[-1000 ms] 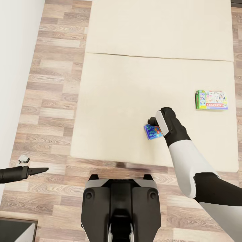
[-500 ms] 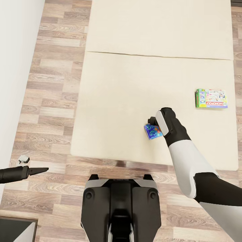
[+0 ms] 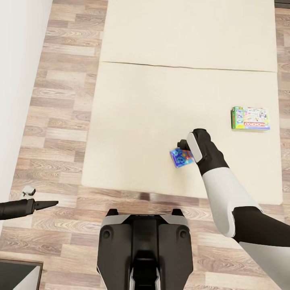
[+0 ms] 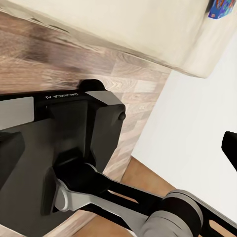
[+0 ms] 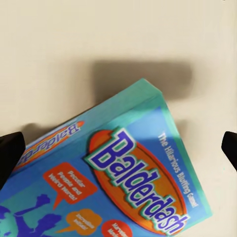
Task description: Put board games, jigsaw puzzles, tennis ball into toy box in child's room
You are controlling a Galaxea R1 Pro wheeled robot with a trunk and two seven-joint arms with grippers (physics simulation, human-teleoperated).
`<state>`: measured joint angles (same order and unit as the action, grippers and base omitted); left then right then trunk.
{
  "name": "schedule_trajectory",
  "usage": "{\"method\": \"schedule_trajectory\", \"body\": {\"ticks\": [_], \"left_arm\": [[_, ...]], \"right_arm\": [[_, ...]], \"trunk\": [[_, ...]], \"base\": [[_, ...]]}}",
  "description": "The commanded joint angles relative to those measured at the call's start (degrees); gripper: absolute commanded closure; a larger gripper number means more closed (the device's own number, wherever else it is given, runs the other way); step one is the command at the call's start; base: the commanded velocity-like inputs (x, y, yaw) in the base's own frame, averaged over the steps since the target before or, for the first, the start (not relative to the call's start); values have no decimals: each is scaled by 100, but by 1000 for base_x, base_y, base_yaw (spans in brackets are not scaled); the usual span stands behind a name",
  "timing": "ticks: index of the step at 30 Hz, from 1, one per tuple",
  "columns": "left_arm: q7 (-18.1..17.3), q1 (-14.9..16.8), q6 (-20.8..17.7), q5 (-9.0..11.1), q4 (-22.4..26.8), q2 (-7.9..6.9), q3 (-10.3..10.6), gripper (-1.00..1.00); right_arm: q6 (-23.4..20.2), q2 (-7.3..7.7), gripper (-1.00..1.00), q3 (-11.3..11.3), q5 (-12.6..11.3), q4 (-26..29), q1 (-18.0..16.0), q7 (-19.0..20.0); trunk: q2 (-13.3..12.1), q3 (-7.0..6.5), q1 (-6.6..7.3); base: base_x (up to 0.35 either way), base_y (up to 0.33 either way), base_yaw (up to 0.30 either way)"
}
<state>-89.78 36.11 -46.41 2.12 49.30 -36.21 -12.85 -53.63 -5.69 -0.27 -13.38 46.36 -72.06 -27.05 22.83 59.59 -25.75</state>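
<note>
A blue board game lies near the front edge of the bed, its cover reading "Balderdash" in the right wrist view. My right gripper hovers right over it, open, with one dark fingertip beside the box's edge and the other well apart from it. A green and white board game lies flat at the bed's right side. My left gripper hangs over the floor at the left, open and holding nothing; both fingers show in the left wrist view.
Wood plank floor runs along the bed's left side and front. A white wall stands at the far left. My dark base sits just before the bed's front edge. A seam crosses the mattress.
The whole view has shifted a little, so the bed and both games sit slightly further left and up in the picture. Neither arm has changed pose.
</note>
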Motion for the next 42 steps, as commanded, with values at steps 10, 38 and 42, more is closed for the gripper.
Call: {"method": "schedule_trajectory", "body": {"ticks": [10, 38, 42], "left_arm": [[-22, 1, -61, -1, 1, -1, 10, -100], [-22, 1, -61, -1, 1, 8, 11, -100], [-22, 1, -64, -1, 1, 8, 11, -100]], "right_arm": [[-8, 4, -100, 0, -60, -3, -9, -54], [67, 12, -100, 0, -60, -109, -8, -55], [65, 4, -100, 0, -60, -110, -6, -55]], "trunk": [[9, 6, -4], [9, 6, -4], [9, 6, -4]], "base": [[0, -39, 0], [0, -58, 0], [-29, -13, 0]]}}
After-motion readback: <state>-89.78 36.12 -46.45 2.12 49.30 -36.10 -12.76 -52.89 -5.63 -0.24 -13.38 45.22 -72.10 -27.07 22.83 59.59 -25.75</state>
